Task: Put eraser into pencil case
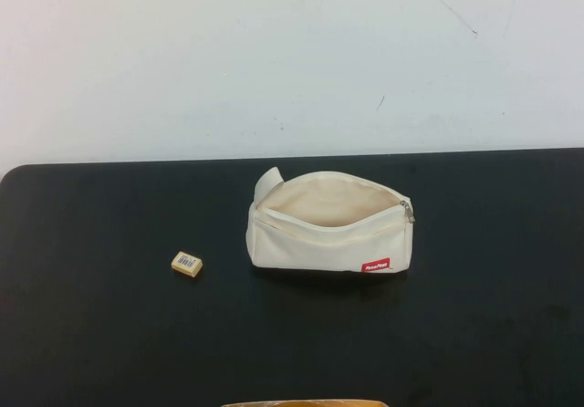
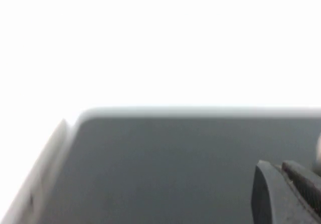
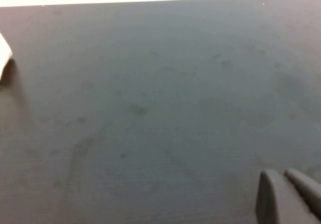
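Black matte table (image 1: 109,352) with a rounded far-left corner, pale wall behind it. The pencil case (image 1: 329,223), a cream-white fabric zip pouch, sits near the middle of the table, slightly toward the far edge and the right side. Its zip is undone and the mouth gapes, showing a cream lining; metal zipper pull at its right end, fabric tab sticking up at its left end, small red label on the front at the lower right corner. The eraser (image 1: 187,264), a tiny pale yellow-cream rectangular block with a white barcode label on top, lies flat on the table left of the pencil case, apart from it and a bit nearer the near edge. Neither arm shows in the high view. Left gripper (image 2: 291,191): only dark finger parts at the edge of the left wrist view, over bare table near a rounded corner; clenched shut on nothing. Right gripper (image 3: 288,196): same story in the right wrist view, grey finger parts over bare table, clenched shut, nothing seen in it.
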Robot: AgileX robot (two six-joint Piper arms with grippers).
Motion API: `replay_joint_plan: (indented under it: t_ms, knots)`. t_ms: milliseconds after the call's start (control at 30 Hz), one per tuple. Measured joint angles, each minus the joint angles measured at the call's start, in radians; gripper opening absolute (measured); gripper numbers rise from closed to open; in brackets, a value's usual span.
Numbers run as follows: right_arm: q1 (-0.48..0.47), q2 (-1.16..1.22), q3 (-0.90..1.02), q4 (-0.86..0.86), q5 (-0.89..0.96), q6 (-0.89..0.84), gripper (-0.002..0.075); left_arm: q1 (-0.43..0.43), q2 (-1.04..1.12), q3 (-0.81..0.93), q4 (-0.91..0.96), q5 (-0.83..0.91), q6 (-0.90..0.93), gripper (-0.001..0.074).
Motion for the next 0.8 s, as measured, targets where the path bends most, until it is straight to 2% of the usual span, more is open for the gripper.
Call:
replay_joint_plan:
  t_ms: [267,600,667,800]
  knots:
    - [0.0,0.0,0.0,0.0,0.0,0.0,-0.0001,0.0,0.0,0.0,0.008,-0.407,0.048,-0.0001]
    - [0.0,0.0,0.0,0.0,0.0,0.0,-0.0001,0.0,0.0,0.0,0.008,-0.627,0.036,-0.0001]
    - [0.0,0.0,0.0,0.0,0.0,0.0,-0.0001,0.0,0.0,-0.021,0.008,-0.589,-0.005,-0.0001]
    - [0.0,0.0,0.0,0.0,0.0,0.0,-0.0001,0.0,0.015,-0.217,0.012,-0.307,-0.029,-0.0001]
